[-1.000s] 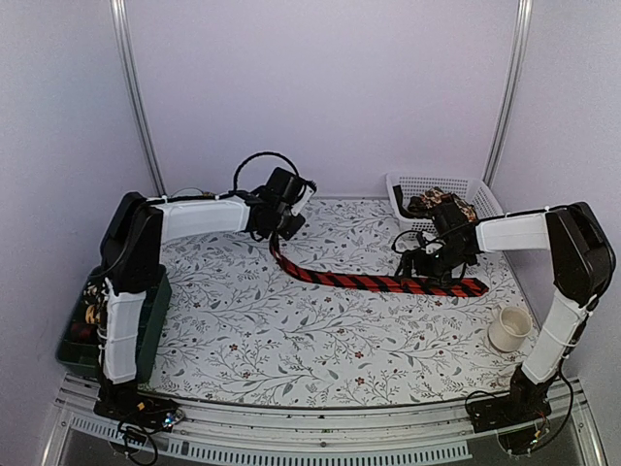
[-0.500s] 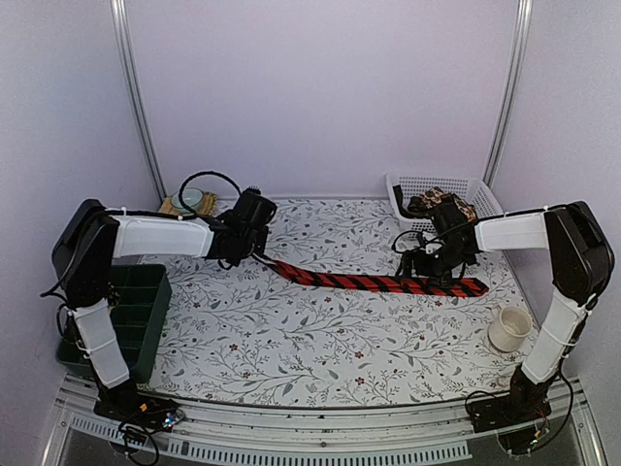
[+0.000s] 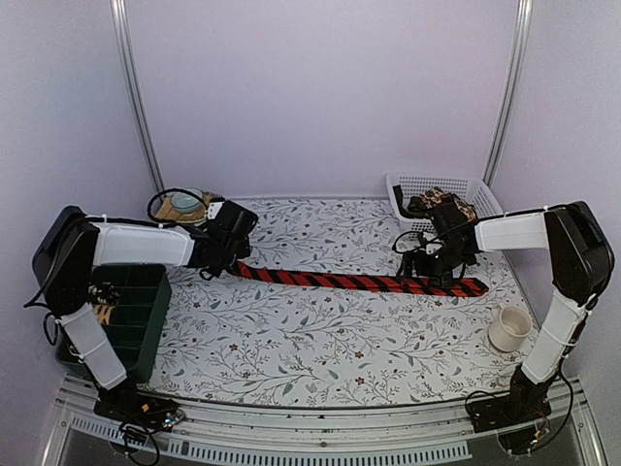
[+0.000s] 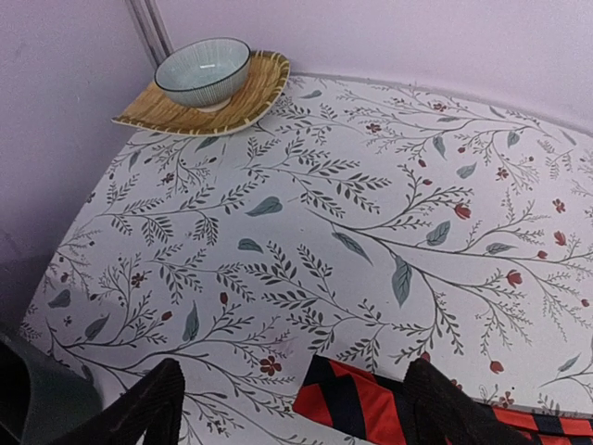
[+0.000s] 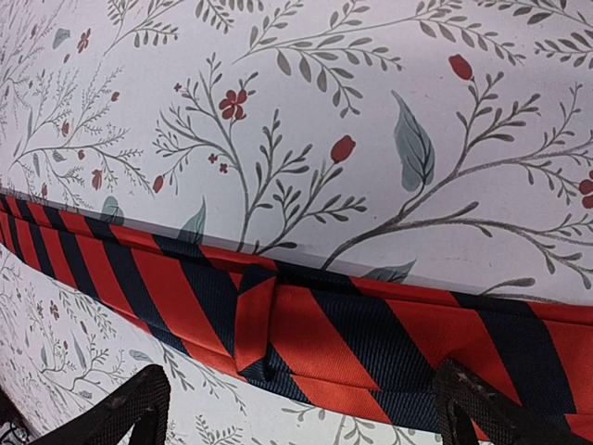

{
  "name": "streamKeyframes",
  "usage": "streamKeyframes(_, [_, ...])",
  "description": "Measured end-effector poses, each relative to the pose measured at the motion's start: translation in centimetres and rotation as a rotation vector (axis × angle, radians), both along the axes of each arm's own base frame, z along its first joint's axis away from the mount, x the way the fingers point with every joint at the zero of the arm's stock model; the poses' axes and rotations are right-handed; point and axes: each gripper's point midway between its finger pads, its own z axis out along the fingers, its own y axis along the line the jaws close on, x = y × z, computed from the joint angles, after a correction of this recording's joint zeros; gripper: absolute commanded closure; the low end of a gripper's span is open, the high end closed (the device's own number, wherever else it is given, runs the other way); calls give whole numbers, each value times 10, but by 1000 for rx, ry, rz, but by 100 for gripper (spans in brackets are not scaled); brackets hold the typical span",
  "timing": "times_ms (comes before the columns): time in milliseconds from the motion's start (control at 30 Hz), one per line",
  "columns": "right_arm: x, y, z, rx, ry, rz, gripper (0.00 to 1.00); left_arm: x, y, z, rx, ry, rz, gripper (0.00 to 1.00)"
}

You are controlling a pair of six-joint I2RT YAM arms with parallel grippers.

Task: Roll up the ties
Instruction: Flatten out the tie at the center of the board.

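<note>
Crosswise, striped tie [image 3: 330, 280] flat, ends inside table [image 3: 320, 345] edges.

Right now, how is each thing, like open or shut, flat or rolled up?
red tie: flat on the table, not rolled.
left pincer: open, over one tie end.
right pincer: open, over the tie's other part.
white basket: holds a patterned tie.
bowl: upright on a woven tray.
cup: upright.
</note>
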Motion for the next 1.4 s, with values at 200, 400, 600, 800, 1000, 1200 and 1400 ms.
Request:
streamKeyframes(200, [0,-2,-1,-9,0,-5,0,2,6,14,-36,-41,-13,1])
streamKeyframes(400, [4,-12,-2,-26,-2,-30,0,-2,6,-3,-52,3,-81,0])
streamKeyframes(600, [11,-32,-3,-48,-5,-84,0,1,5,-18,-77,34,-164,0])
streamKeyframes(800, [9,-23,1,8,4,-56,0,18,5,-25,-134,44,-267,3])
streamKeyframes(1000, [6,-15,11,47,-2,-34,0,23,-15,-49,-172,106,-413,6])
streamKeyframes(1200, [7,-10,42,91,-65,-20,0,27,-33,-68,-198,165,-519,17])
streamKeyframes(1400, [2,-3,49,116,-67,3,0,32,-29,-73,-234,183,-537,24])
